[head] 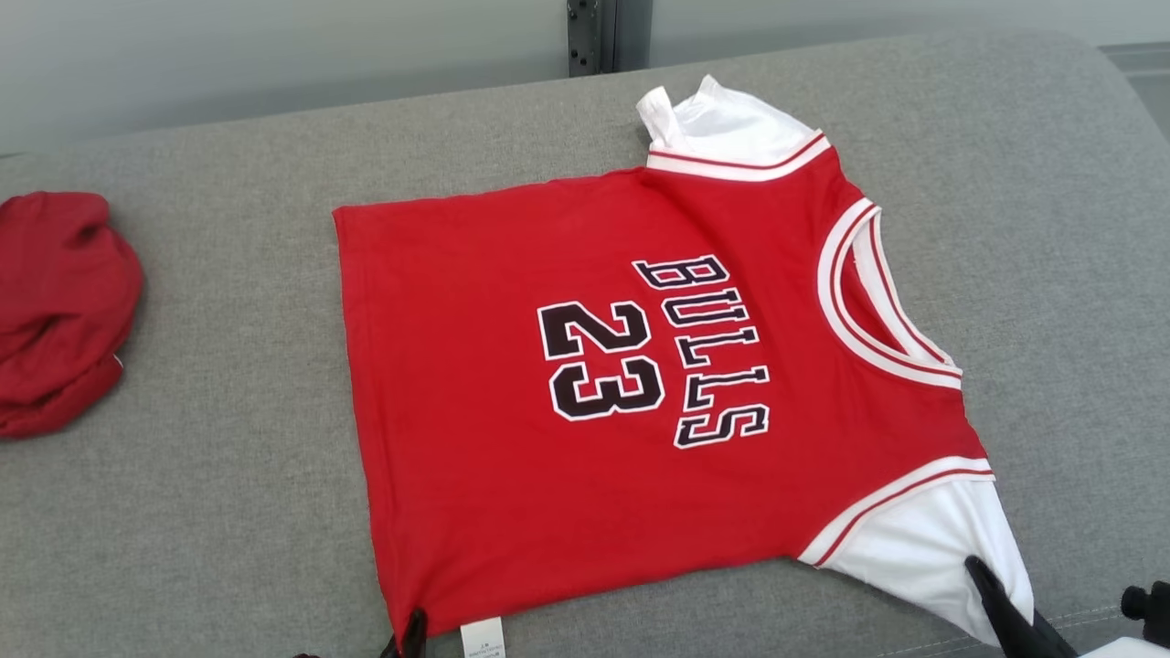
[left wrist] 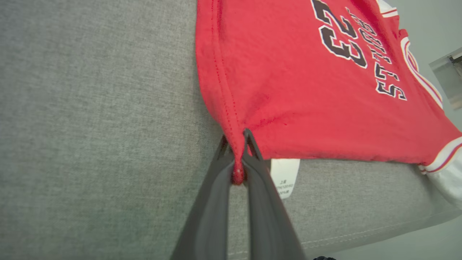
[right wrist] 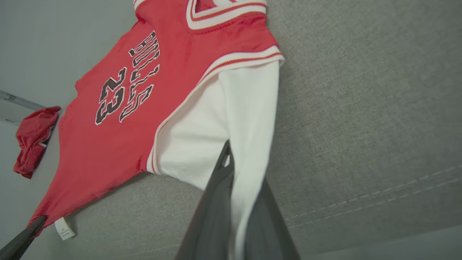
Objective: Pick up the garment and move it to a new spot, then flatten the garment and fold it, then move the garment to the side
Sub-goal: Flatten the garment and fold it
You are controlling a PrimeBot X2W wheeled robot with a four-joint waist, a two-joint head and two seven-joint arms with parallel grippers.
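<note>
Head view: left claw (head: 411,635) pinches jersey (head: 475,366) hem (right claw (head: 996,589): sleeve).

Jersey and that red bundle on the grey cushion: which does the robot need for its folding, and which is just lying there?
In the job: jersey; left gripper, shut on its hem corner; right gripper, shut on its sleeve.
Lying about: red bundle, left of the jersey, apart from it.
</note>
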